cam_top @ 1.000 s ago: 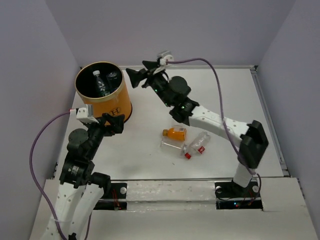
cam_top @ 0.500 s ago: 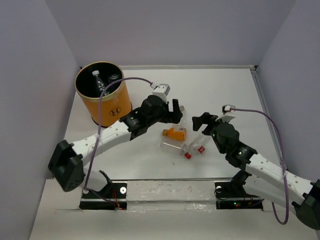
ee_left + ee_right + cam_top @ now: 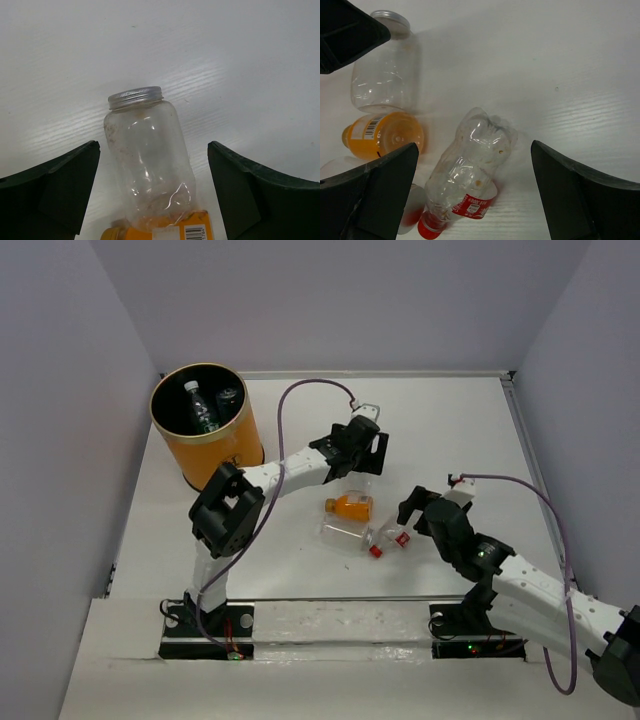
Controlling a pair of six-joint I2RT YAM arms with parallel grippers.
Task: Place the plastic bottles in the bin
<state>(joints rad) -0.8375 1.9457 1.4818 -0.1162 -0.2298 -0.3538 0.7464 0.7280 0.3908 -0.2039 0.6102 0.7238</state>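
The orange bin (image 3: 215, 445) stands at the far left with two bottles (image 3: 202, 407) inside. On the table lie a clear jar with a silver lid (image 3: 147, 160), an orange-filled bottle (image 3: 350, 506), a crushed red-label bottle (image 3: 470, 180) and a clear bottle (image 3: 340, 532). My left gripper (image 3: 362, 462) is open and hovers above the clear jar without touching it (image 3: 154, 195). My right gripper (image 3: 412, 512) is open and hovers around the red-label bottle (image 3: 475, 195). The orange bottle also shows in the right wrist view (image 3: 385, 135).
The bottles lie close together in the middle of the white table (image 3: 300, 570). The orange bottle's label end (image 3: 165, 231) touches the jar's base. The left gripper's fingers are above the jar. A raised rail (image 3: 535, 470) edges the table's right side.
The left arm has swung from near the bin to over the clear jar. The right arm has pulled back from the bin and now hovers at the red-label bottle.
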